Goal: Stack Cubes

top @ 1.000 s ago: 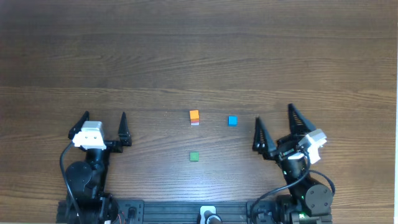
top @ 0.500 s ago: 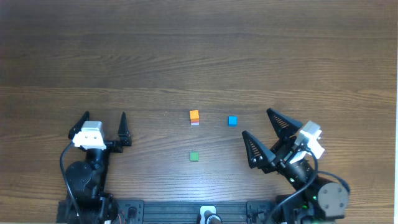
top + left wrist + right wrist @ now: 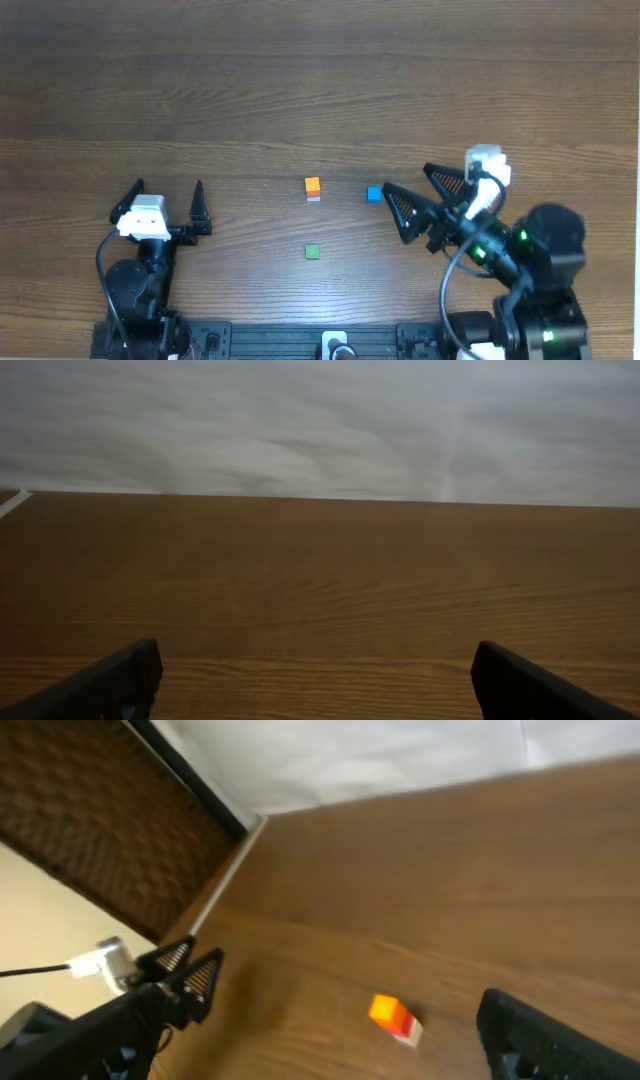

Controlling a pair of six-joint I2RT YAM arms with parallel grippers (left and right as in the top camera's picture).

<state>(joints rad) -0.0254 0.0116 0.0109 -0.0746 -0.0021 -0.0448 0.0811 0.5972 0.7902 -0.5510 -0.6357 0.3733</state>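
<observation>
From above, three cubes lie on the dark wood-grain desk (image 3: 300, 80) between the two arms. The orange cube (image 3: 313, 185) is near the middle, with a pale piece (image 3: 313, 198) touching its near side; whether that piece is under it or beside it cannot be told. The blue cube (image 3: 374, 194) sits apart to its right, and the green cube (image 3: 312, 252) lies alone nearer the arm bases, below the orange one.

The right gripper (image 3: 405, 177) is turned toward the centre with its jaws spread wide and holding nothing. Its fingertips are high above the desk. The left gripper (image 3: 168, 187) is well off to the left, away from all the cubes, and its jaws are also spread and empty.

The right wrist view catches the orange cube and its pale piece from a distance, with both dark fingers (image 3: 545, 1040) of its own at the edges and the left arm farther off across the desk. The blue and green cubes are outside that picture. The left wrist view looks over bare wood between its two parted fingers (image 3: 120, 678).

In that left wrist view a pale wall (image 3: 320, 420) rises behind the desk. The right wrist view adds a white strip (image 3: 225, 870) along the desk's edge, and a dark brown woven panel (image 3: 90, 790) beyond it.
</observation>
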